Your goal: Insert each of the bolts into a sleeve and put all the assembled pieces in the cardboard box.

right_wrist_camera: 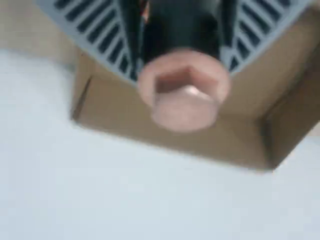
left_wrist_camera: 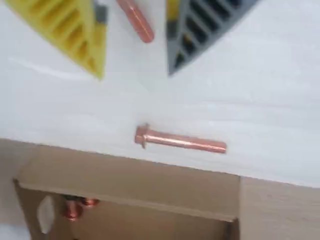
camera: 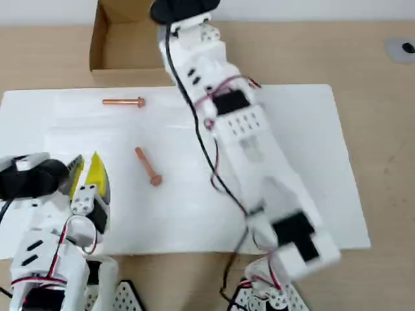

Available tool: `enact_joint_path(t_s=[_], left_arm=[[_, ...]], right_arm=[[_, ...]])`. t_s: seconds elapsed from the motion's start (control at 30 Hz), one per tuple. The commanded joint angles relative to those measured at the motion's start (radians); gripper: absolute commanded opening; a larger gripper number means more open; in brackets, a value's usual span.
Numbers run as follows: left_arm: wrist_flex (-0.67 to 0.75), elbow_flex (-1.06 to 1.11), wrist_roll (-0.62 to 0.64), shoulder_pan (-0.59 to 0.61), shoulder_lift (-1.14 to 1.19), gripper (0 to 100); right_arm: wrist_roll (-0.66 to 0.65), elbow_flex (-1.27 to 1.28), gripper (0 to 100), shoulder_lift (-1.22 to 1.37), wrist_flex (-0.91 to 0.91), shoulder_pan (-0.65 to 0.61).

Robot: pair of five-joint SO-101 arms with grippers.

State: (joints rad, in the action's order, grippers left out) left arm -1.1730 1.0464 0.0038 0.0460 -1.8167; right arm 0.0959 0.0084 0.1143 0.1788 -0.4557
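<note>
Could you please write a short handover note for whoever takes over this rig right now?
Left hand: open, above the white sheet, close to the nearer bolt.
Right hand: shut on the assembled piece, a bolt seated in a black sleeve, held close to the cardboard box.
Things: the far bolt also lies bare on the sheet. Copper pieces sit in the box, too blurred to tell if they are sleeved.
Done: one bolt is sleeved and in hand.
Left: drop the held piece into the box, then sleeve and box both loose bolts.
</note>
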Motion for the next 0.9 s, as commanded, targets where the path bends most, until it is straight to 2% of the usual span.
enact_joint_path(t_s=[0.0, 0.23, 0.6, 0.87], left_arm=[[0.066, 0.023, -0.003, 0.017, -0.002, 9], [0.135, 0.114, -0.003, 0.018, -0.002, 9], [0.133, 0.150, -0.005, 0.014, -0.002, 9], [0.132, 0.157, -0.005, 0.012, -0.001, 9]], right_arm=[[-0.006, -0.209, 1.0, 0.173, -0.135, 0.041], [-0.006, -0.547, 1.0, 0.550, -0.114, 0.059], [-0.011, -1.216, 1.2, 1.049, 0.089, 0.061], [-0.110, -1.483, 1.3, 1.280, 0.190, 0.056]])
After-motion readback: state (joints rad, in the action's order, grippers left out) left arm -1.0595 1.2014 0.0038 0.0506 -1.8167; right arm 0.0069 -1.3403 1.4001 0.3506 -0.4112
